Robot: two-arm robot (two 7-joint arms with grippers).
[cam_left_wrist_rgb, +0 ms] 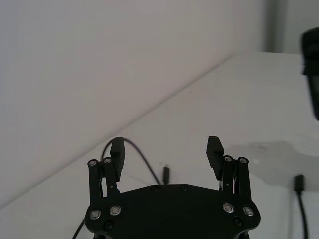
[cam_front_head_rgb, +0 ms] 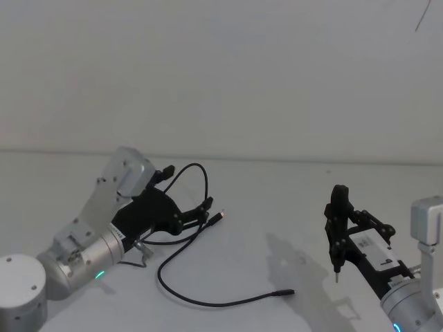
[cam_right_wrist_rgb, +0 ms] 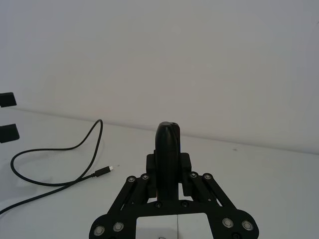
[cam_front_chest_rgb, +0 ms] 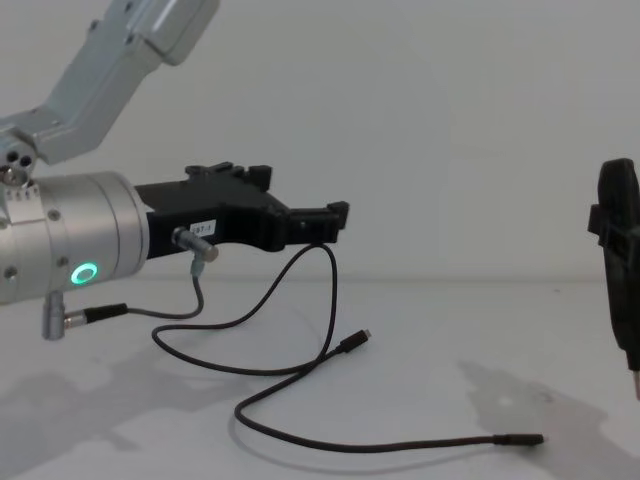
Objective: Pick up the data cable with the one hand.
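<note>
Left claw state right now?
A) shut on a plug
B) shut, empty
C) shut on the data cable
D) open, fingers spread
D: in the left wrist view the left claw has its fingers wide apart, with the data cable running past one of them; the right claw sits off to the right.

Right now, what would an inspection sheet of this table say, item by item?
Surface: white table, smooth, with soft shadows.
Job's things: black cable lying in loose curves; one loop rises by the fingertips of the left gripper, touching or not I cannot tell.
Clutter: nothing seen.
Grippers: left gripper open, raised over the table; right gripper shut on a black tool with a thin metal tip.
Cables: short dark wire with silver plugs on the left arm.
Surroundings: white wall.
</note>
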